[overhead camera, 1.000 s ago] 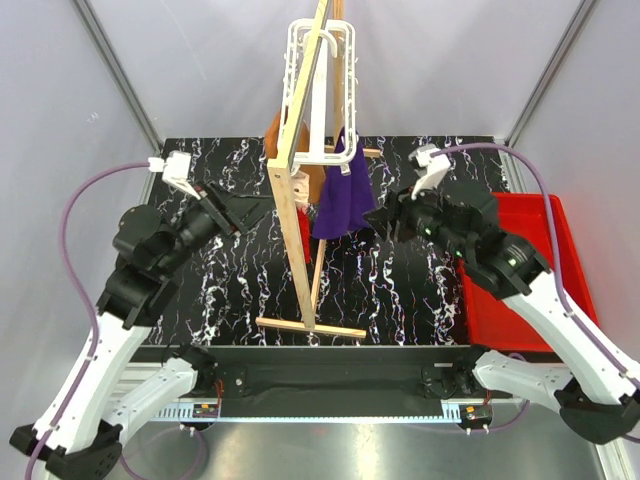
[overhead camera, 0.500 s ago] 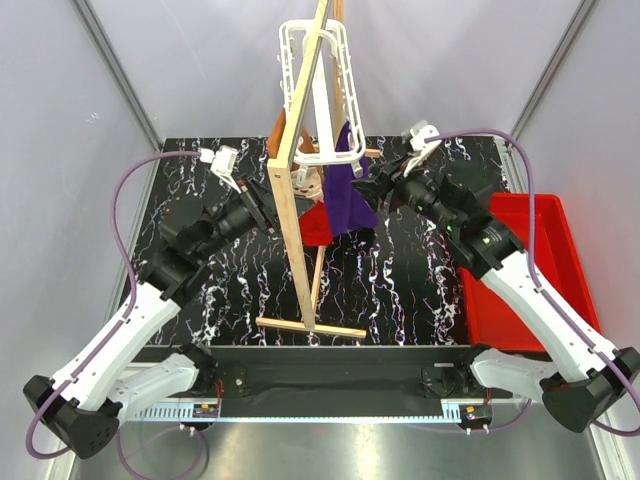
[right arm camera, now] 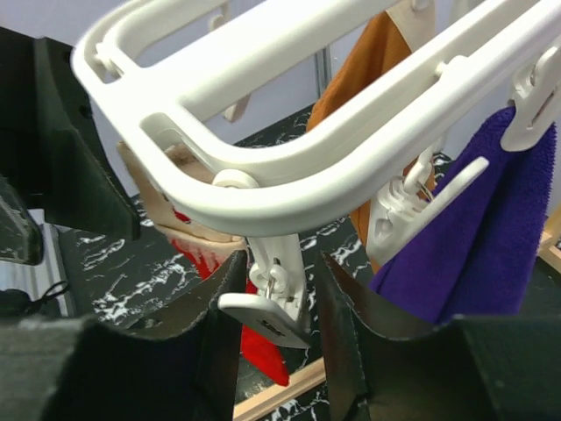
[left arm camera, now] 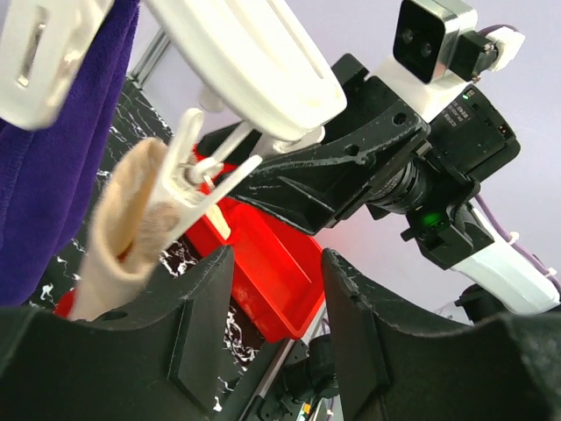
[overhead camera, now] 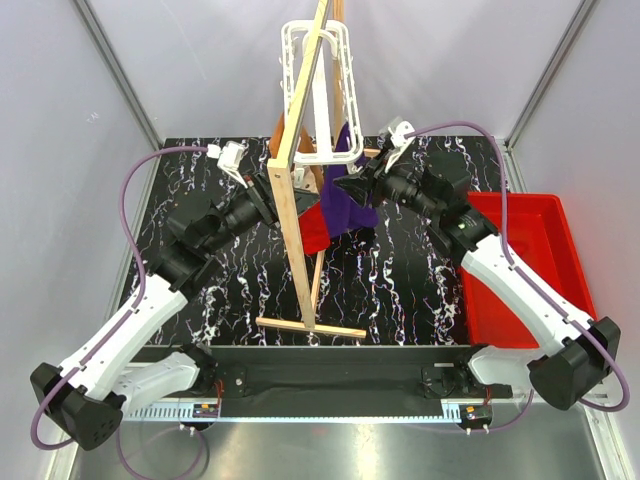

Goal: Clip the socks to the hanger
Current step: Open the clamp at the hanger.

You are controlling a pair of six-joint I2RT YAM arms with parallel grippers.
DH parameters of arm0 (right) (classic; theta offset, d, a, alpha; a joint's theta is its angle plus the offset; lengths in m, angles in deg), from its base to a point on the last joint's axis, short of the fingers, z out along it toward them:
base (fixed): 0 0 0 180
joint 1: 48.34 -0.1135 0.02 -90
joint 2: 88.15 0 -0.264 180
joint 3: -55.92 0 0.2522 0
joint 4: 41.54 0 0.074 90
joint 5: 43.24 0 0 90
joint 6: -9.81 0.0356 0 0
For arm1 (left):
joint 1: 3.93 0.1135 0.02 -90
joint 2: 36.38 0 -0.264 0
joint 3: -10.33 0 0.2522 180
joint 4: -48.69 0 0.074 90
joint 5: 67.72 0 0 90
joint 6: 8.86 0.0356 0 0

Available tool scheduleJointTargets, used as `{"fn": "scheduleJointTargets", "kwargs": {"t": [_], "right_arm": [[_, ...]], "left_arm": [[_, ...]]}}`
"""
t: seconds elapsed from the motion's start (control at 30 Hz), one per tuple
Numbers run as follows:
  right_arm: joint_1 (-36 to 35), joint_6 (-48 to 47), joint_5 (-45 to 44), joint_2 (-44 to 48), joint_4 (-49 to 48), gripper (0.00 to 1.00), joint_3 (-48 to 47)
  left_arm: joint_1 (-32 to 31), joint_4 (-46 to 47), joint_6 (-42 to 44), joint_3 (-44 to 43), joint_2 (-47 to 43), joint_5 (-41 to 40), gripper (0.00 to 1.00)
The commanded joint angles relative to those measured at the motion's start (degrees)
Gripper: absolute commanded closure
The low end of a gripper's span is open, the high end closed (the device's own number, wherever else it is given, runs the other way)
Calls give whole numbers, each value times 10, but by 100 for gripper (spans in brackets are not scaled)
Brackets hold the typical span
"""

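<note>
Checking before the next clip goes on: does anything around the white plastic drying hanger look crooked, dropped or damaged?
Nothing stands out. The white plastic drying hanger hangs on the pale wooden stand; the purple cloth and brown cloth hang from it, and a white clip grips the beige cuff of the red-footed sock.

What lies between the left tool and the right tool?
In the top external view, between the left tool and the right tool are the wooden stand's upright, the hanger, the purple cloth and a red-footed sock.

Lab cell, aluminium-framed grey panels [overhead camera: 60, 100]
</note>
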Motion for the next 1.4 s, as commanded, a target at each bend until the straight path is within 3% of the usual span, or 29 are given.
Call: {"fn": "scheduleJointTargets", "kwargs": {"t": [0.0, 0.37, 0.73, 0.77, 0.8, 1.13, 1.37], "right_arm": [[3, 33, 27, 18, -53, 60, 8], [2, 75, 44, 50, -64, 66, 51], [2, 107, 55, 51, -92, 88, 57], [2, 109, 54, 50, -89, 97, 56], [2, 110, 52, 51, -83, 100, 51], [2, 118, 73, 55, 58, 100, -7], [3, 114, 80, 49, 90, 100, -33]], "left_arm": [[-7, 48, -5, -24, 1, 3, 50], [-62, 52, 20, -13, -12, -95, 49], [-93, 106, 53, 1, 4, -158, 46], [-94, 115, 55, 1, 9, -158, 46], [-98, 122, 60, 3, 12, -157, 44], [-105, 197, 96, 18, 45, -166, 37], [-106, 220, 101, 4, 80, -153, 28]]}}
